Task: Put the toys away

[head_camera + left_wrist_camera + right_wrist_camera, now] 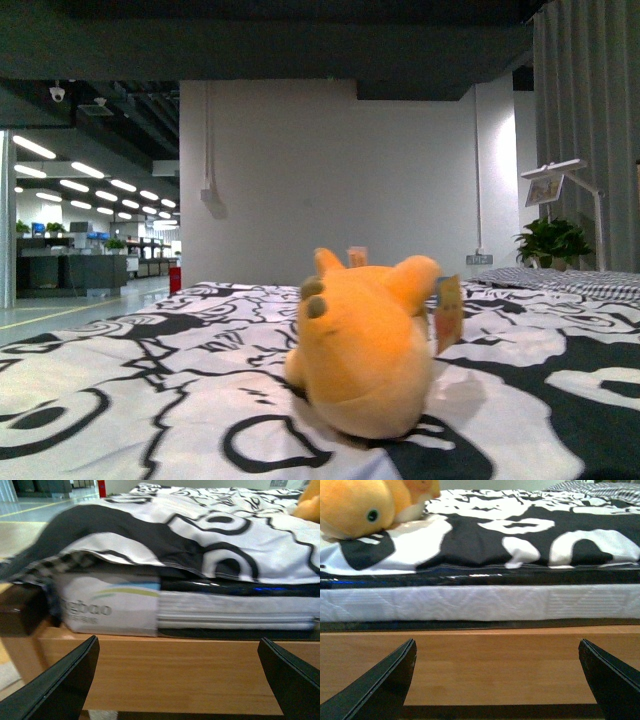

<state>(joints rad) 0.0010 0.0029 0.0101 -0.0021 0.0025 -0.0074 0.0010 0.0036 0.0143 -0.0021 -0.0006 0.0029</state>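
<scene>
Matte black, wedge-shaped jaws

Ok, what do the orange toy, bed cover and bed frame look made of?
Orange toy: soft plush, matte fuzzy surface, rounded stuffed shape. Bed cover: thin printed fabric, it wrinkles and drapes. Bed frame: wood or wood-look laminate, smooth, faint grain.

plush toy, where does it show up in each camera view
Front view: the plush toy lies mid-frame on the black-and-white bedspread.
Left wrist view: only an orange sliver of it shows at the frame's edge, beyond the bedspread.
Right wrist view: its head, one eye showing, is on the bedspread.
Shared landmark: the bedspread, in all three views.
</scene>
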